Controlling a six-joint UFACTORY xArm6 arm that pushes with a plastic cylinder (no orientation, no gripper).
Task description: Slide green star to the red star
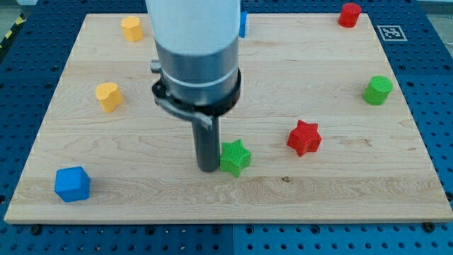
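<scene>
Beside green star (235, 156), my tip (207, 168)

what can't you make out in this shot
- Blue block at the view's top: mostly hidden behind the arm, shape unclear.
- My tip and the green star: touching or a sliver apart, cannot tell.
- Arm's upper part: cut off by the top edge.
</scene>
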